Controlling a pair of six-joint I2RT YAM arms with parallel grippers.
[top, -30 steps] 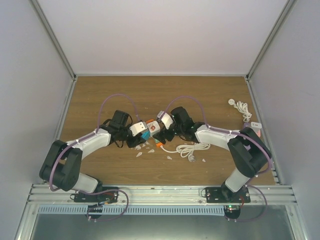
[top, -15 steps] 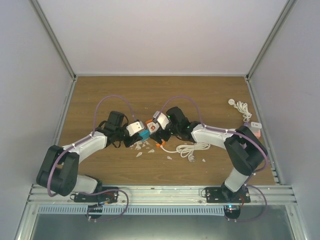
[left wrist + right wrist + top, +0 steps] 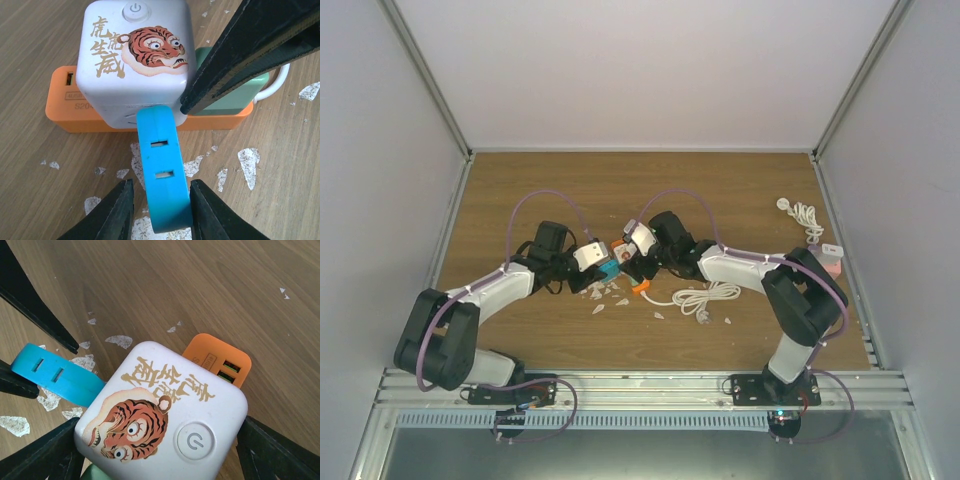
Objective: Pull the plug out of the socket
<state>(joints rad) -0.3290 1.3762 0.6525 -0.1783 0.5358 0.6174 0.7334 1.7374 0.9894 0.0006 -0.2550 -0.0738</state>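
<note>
My left gripper (image 3: 161,182) is pinched narrow on the blue plug (image 3: 162,165). The plug is stuck into the side of the white cube socket (image 3: 135,60), mid-table. Its prongs are hidden inside, so I can't say how deep it goes. The cube covers most of the orange power strip (image 3: 65,107) under it, and the label is cut off after "S20". A green piece (image 3: 235,95) behind is mostly hidden too. The cube's top has a tiger, gold 虎虎生威 and a power button. My right gripper (image 3: 160,422) is spread wide, fingers against both sides of the cube. It's a wood table (image 3: 720,190) with white flecks (image 3: 250,160) scattered about. There's a coiled white cable (image 3: 705,298) to the right and another cable (image 3: 805,213) by the pale right wall (image 3: 910,150).
</note>
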